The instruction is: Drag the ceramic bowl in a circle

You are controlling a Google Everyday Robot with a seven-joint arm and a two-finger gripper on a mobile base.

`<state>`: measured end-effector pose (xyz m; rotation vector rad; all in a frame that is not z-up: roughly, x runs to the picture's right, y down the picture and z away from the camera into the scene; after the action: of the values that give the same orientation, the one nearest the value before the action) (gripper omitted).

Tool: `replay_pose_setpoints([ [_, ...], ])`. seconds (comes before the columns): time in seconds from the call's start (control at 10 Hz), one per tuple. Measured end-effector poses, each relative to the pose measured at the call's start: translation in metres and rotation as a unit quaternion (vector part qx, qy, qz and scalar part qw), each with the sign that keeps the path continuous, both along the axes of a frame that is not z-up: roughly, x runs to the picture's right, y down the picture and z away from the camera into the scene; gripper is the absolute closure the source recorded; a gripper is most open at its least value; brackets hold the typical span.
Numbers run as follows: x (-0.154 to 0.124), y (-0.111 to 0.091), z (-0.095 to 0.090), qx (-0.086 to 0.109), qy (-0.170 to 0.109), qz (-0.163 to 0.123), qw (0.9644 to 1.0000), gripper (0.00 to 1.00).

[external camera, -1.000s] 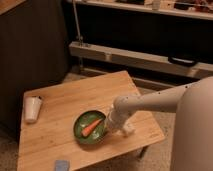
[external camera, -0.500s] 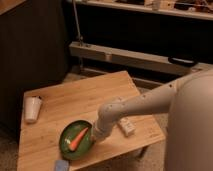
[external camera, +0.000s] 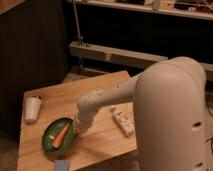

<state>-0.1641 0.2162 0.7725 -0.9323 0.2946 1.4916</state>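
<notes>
The ceramic bowl (external camera: pixel 52 141) is shallow, round and green with a darker rim. It sits near the front left of the wooden table (external camera: pixel 100 102). An orange carrot (external camera: pixel 61 135) lies in it. My gripper (external camera: pixel 79 129) is at the end of the white arm, down at the bowl's right rim. The arm's wrist hides the contact point.
A white cup (external camera: pixel 32 108) stands at the table's left edge, behind the bowl. A white oblong object (external camera: pixel 122 122) lies on the table right of the gripper. A small blue object (external camera: pixel 62 165) sits at the front edge. Dark shelving and a rail stand behind.
The bowl with the carrot has slid left and toward the table's front edge. My arm has swung left with it.
</notes>
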Motion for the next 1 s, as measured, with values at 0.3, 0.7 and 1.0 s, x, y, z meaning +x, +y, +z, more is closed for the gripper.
replay_pose_setpoints([
  [0.3,-0.032,-0.051,0.038,0.010,-0.016,0.006,0.9998,1.00],
  [0.7,-0.002,-0.113,0.086,0.017,0.017,0.058,0.9980,1.00],
  [1.0,0.054,-0.113,0.093,0.009,0.062,0.111,0.9919,1.00],
])
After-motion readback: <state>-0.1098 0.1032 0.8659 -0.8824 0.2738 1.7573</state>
